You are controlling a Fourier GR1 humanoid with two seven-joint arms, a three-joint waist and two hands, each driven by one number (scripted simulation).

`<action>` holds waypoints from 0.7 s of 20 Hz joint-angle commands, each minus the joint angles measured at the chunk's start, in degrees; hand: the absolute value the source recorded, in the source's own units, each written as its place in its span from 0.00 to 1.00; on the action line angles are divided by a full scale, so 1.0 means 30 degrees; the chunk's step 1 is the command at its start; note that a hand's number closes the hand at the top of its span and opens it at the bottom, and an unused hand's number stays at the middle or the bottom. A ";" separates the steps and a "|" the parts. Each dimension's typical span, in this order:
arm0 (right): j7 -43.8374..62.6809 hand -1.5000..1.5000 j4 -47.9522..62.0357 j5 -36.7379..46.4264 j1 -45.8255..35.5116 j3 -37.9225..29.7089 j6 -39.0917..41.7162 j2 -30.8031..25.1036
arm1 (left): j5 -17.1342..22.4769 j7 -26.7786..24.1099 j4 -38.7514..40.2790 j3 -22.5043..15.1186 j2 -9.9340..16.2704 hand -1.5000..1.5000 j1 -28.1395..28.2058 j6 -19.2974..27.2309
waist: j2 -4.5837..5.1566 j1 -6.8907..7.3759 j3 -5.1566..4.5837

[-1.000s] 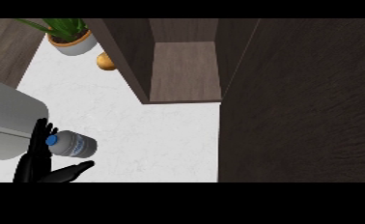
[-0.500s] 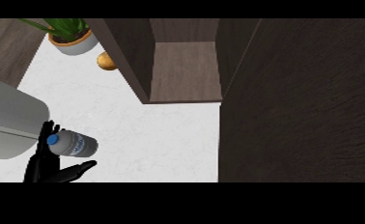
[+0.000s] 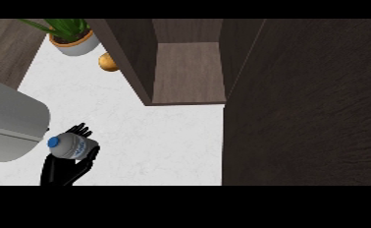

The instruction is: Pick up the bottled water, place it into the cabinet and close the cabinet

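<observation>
A home kitchen is showing itself here: a white speckled counter (image 3: 167, 138) is lying beneath an open dark-wood cabinet (image 3: 188, 70), a potted plant (image 3: 72, 38) is sitting at the counter's far corner, and a small orange-brown item (image 3: 108, 62) is resting just beside it.

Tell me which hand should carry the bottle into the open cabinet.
Left. The left hand is already up against the bottled water; the cabinet stands open up and right. No right hand shows.
</observation>
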 commanded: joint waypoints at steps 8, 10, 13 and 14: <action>0.0607 0.00 -0.3889 -0.3128 0.2013 -0.1602 0.0041 -0.0476 | 0.0966 -0.0924 0.2602 0.0626 0.0480 1.00 -0.2212 -0.2696 | -0.0033 -0.0031 0.0024; 0.0742 0.00 -0.4050 -0.1836 0.1928 -0.0197 -0.0406 0.0425 | 0.0469 -0.1439 0.2946 0.0113 -0.0082 1.00 -0.2404 -0.2706 | -0.0006 0.0056 0.0021; 0.1008 0.00 -0.4177 -0.2821 0.1821 -0.0790 -0.0334 -0.0550 | 0.0669 -0.0605 0.4150 0.0324 0.0980 1.00 -0.3664 -0.3846 | 0.0049 0.0029 0.0001; 0.0947 0.00 -0.4500 -0.3360 0.2053 -0.1562 -0.0398 -0.0971 | 0.0871 -0.0830 0.3922 0.0518 0.0896 1.00 -0.3967 -0.3719 | 0.0039 -0.0024 -0.0006</action>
